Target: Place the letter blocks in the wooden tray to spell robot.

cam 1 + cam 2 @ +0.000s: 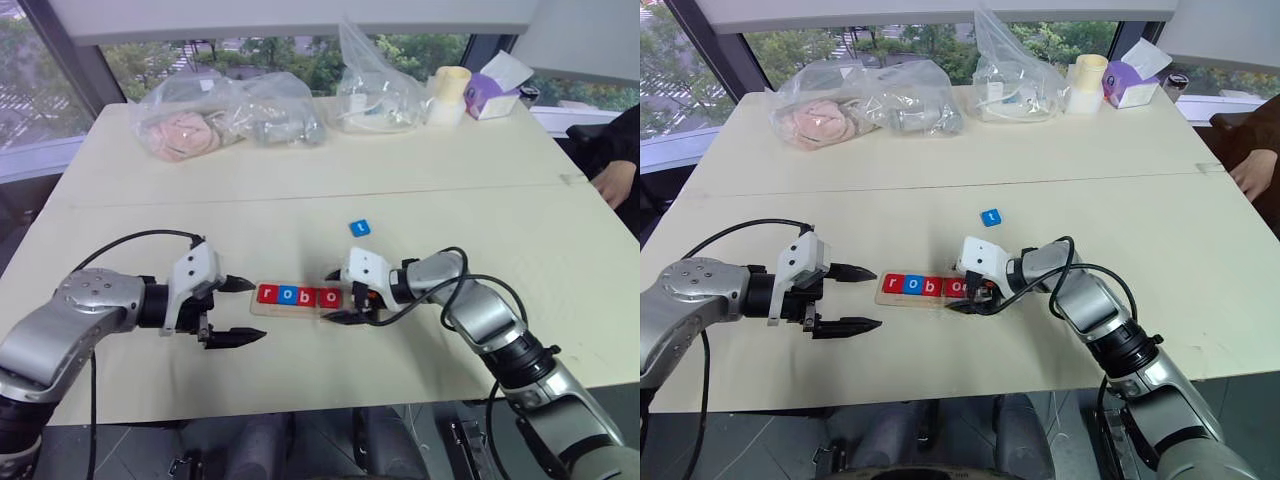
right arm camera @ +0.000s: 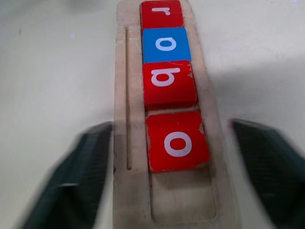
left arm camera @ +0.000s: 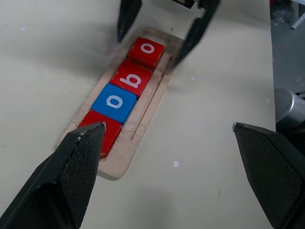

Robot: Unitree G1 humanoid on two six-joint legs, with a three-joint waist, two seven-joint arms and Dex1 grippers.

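We saw the wooden tray (image 2: 209, 157) holding four letter blocks (image 2: 177, 141), r-o-b-o; the blue t block (image 1: 360, 228) lay farther off. Right gripper (image 1: 343, 295) straddled the tray, apparently open and empty; left gripper (image 1: 238, 311) open, empty.

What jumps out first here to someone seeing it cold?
The wooden tray at the near middle of the table, holding four letter blocks that read r, o, b, o, with its last slot bare. The open right gripper straddles that end, and the open left gripper waits at the other. A lone blue t block lies on the table just beyond the tray.
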